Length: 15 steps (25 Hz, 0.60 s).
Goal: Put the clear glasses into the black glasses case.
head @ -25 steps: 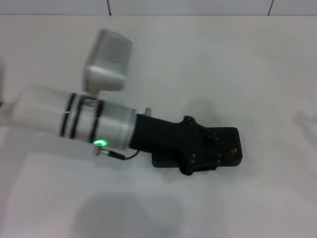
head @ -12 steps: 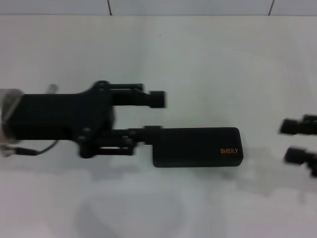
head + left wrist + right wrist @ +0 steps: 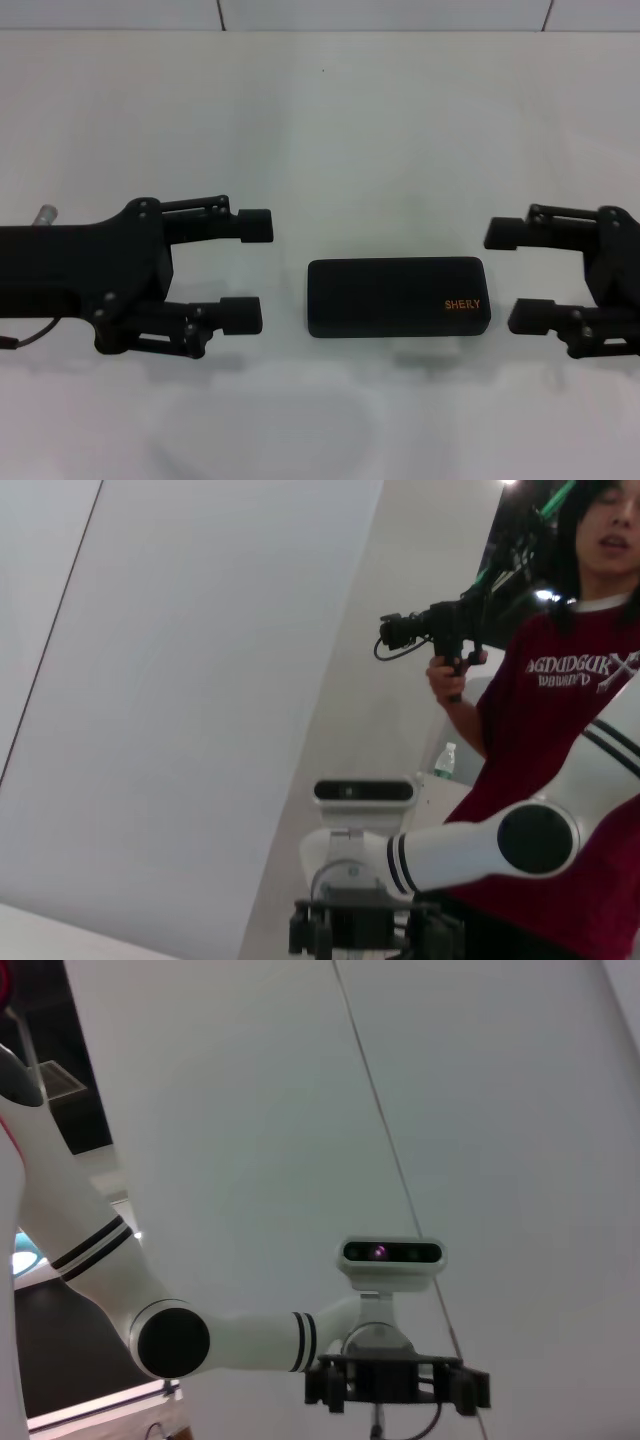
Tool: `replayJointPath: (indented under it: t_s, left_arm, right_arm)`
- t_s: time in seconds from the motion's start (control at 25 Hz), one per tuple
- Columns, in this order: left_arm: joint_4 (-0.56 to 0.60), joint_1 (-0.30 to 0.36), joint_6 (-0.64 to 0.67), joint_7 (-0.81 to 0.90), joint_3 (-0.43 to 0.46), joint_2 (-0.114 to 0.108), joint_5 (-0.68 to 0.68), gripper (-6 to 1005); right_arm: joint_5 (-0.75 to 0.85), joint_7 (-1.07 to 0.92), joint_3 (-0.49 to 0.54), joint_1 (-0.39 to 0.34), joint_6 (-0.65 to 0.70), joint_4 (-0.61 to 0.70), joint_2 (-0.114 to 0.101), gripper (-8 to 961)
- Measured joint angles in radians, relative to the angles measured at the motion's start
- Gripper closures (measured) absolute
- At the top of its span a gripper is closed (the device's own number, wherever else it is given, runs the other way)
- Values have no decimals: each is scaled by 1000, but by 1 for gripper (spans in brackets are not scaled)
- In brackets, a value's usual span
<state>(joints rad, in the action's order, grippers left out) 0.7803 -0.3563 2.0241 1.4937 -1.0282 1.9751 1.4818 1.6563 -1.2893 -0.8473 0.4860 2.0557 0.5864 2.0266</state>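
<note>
Case: the black case (image 3: pixel 398 297) lies flat on the white bench (image 3: pixel 400 130), lid closed, long side running left to right, midway between the two grippers. Orange lettering sits near its right end.

Glasses: no clear glasses can be made out on the bench in the head view; with the lid down, I cannot tell what is inside the case.

Left gripper: the left gripper (image 3: pixel 247 270) is well above the level of the case, on its left side, apart from it, pointing toward it. Its two fingers stand wide apart and hold nothing; the nearer fingertip (image 3: pixel 240 314) is high above the bench, left of the case's left end without touching.

Right gripper: the right gripper (image 3: pixel 516 275) is on the case's right side, pointing back toward it. Its fingers are also spread wide and empty; the nearer fingertip (image 3: pixel 528 317) is high above the case's right end.

Wrist views: both look away from the bench. The left wrist view shows the other arm (image 3: pixel 470 845) with its camera and, beyond it, a person (image 3: pixel 560 700) in a dark red shirt holding a camera rig (image 3: pixel 440 630). The right wrist view shows the opposite arm (image 3: pixel 200 1335) against a pale wall (image 3: pixel 250 1110).
</note>
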Motion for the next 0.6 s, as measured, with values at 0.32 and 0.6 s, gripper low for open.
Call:
replayJointPath:
  t_s: [0.32, 0.6]
  left_arm:
    - [-75, -16, -4, -78, 3, -1, 45, 154]
    - [-91, -8, -5, -109, 7, -1, 55, 154]
  right_arm:
    - [-32, 1, -83, 52, -51, -65, 1, 230]
    - [-63, 2, -113, 51, -72, -65, 1, 220]
